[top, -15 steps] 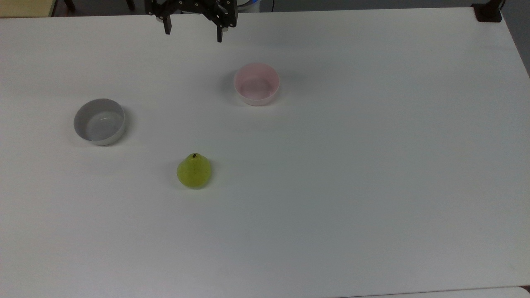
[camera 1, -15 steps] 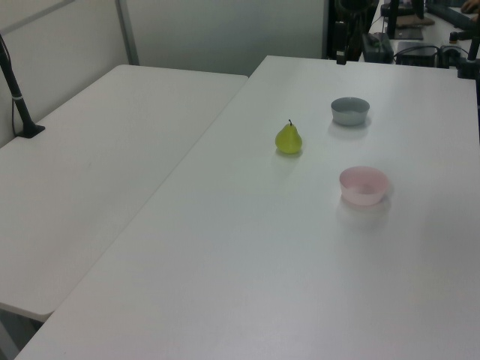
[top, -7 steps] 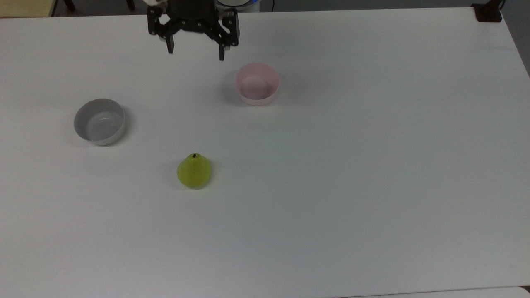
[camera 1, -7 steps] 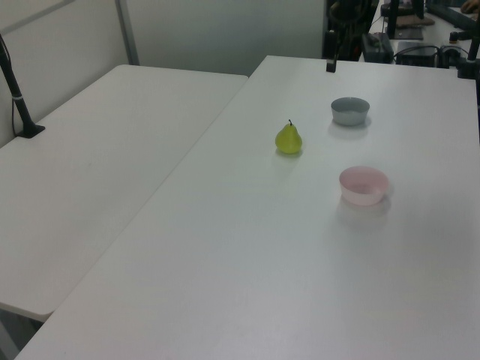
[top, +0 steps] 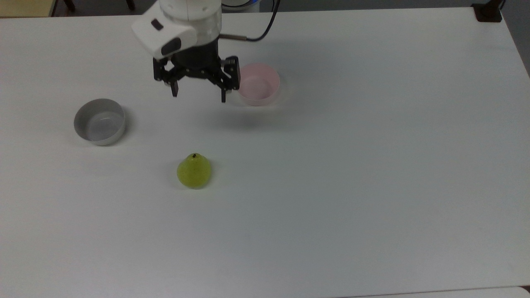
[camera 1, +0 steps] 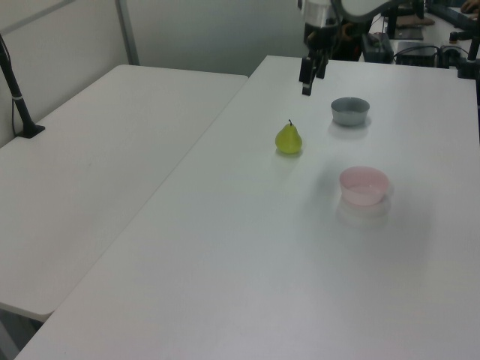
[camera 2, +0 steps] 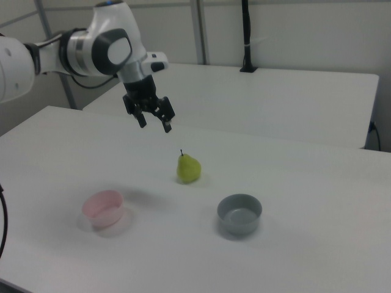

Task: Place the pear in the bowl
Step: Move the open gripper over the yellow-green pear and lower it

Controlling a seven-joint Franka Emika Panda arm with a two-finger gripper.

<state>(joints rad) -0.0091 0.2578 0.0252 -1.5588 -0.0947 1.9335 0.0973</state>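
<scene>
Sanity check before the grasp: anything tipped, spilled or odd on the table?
Nothing stands out. The pear stands upright, stem up, on the white table. The pink bowl and grey bowl sit upright and empty. The gripper hangs open above the table, holding nothing.

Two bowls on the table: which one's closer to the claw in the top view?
The pink bowl: it sits just off the open claw on the top view's right. The grey bowl lies well apart on the top view's left.

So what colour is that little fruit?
Yellow-green, the small glossy pear; clearest in the top view.
</scene>
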